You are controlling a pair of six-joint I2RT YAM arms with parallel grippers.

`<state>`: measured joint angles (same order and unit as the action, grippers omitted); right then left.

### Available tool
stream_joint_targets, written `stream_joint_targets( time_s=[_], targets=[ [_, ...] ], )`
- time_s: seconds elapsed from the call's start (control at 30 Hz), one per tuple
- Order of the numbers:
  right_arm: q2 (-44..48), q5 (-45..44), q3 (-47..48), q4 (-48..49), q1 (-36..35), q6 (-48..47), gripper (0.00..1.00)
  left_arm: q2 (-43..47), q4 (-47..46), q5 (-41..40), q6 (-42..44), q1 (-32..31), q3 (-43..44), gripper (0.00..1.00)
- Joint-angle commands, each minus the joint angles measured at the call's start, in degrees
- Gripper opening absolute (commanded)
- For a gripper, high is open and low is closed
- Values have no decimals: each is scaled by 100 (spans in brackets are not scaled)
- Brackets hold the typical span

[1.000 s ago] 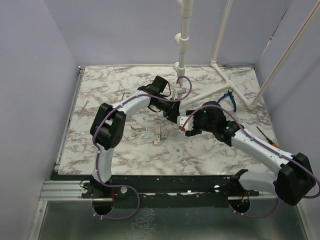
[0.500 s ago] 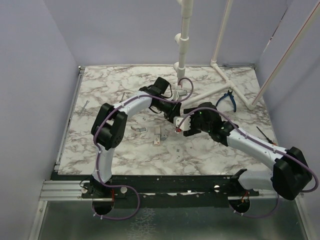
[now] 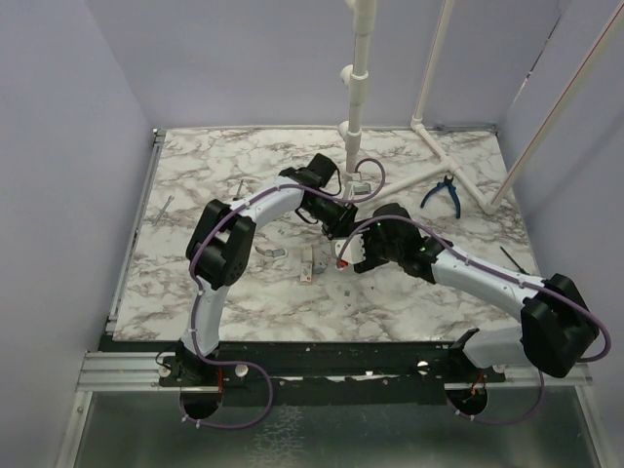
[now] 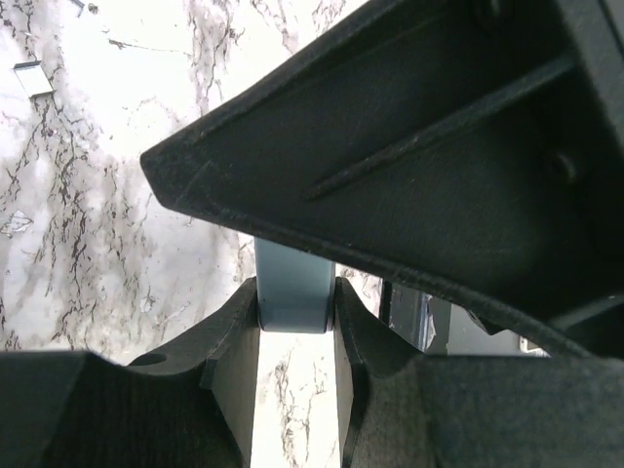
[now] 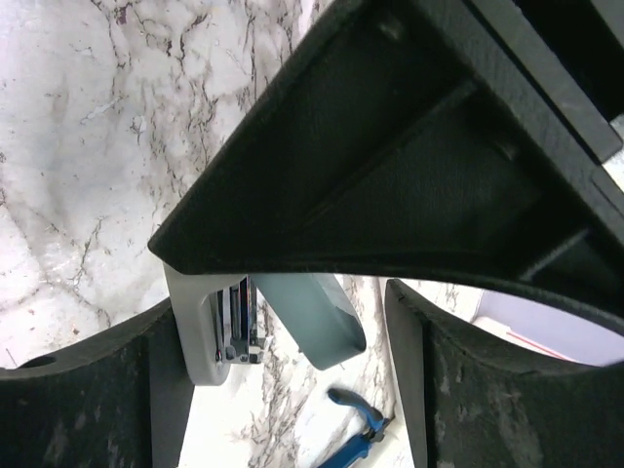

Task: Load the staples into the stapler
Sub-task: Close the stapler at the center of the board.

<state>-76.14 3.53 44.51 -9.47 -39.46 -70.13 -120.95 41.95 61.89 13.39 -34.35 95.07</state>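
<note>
Gripping the stapler are left fingers; right fingers gape.

The grey-white, teal-lidded stapler is held open above the counter in the left gripper; silvery metal, seemingly the staples, sits in its channel.

Left gripper clamping stapler at teal part; marble table below.

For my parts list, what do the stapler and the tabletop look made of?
Stapler: likely matte plastic, pale shell and teal part, smooth moulded edges; shiny metal shows inside. Tabletop: marble-look, grey veins on white; real stone or printed laminate, cannot tell.
</note>
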Motion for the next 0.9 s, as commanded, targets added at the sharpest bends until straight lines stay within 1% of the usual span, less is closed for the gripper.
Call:
stream_joint_targets(
  time_s=[0.0,0.3,0.33,0.37,0.4,0.43,0.6,0.63,0.7,0.73,0.77,0.8,0.83,0.87],
  targets=[
    [-127,71,164,-19,-53,-65,70,-87,315,180,265,-63,204,0],
    [-237,78,137,67,-53,-27,61,-54,522,306,522,-63,203,0],
    [-267,90,137,66,-53,-9,57,-57,541,310,536,-63,205,0],
    [-288,95,137,38,-53,18,50,-53,567,310,573,-63,205,0],
    [-314,95,149,1,-54,38,32,-58,609,314,611,-59,203,0],
    [-322,113,149,-34,-53,80,22,-54,657,303,661,-55,209,0],
    [-124,331,-54,-9,-53,190,2,-32,794,188,860,-37,231,0],
    [-91,381,-78,9,-53,230,1,-24,803,157,877,-37,246,0],
    [-92,367,-112,63,-53,323,1,-32,802,112,888,-37,262,0],
    [-113,314,-110,102,-53,389,5,-33,817,80,933,-37,270,0],
    [-138,261,-86,101,-53,472,17,-29,872,14,1016,-37,281,0],
    [-164,202,-60,84,-53,560,34,-22,927,-71,1130,-37,299,0],
    [-172,166,-42,61,-48,624,52,-17,969,-169,1231,-30,320,0],
    [-142,158,-55,52,-46,676,62,-9,995,-266,1318,-14,315,0]
  ],
)
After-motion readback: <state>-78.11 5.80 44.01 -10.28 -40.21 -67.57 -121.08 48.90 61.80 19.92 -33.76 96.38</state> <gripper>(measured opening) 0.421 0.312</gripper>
